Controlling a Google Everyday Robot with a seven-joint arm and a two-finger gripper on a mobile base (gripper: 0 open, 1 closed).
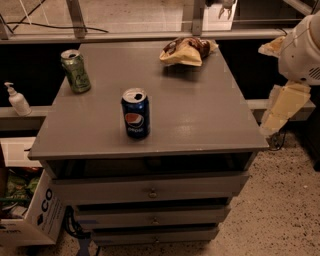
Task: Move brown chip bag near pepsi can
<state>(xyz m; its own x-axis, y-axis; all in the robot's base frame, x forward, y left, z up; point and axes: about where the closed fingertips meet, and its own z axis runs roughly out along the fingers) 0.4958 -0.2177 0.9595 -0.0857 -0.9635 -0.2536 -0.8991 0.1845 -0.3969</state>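
The wrinkly foil brown chip bag (187,50) lies well behind and right of the smooth cylindrical pepsi can (135,113), with the gripper (221,5) farther right, its state impossible to tell.

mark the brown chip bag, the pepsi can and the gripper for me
Wrinkly tan-and-brown foil chip bag (186,51), camera view, middle of its pale face.
Dark blue pepsi can (134,121), camera view, on its round logo.
Gripper (223,6), camera view, its lower end, on the picture's right side.
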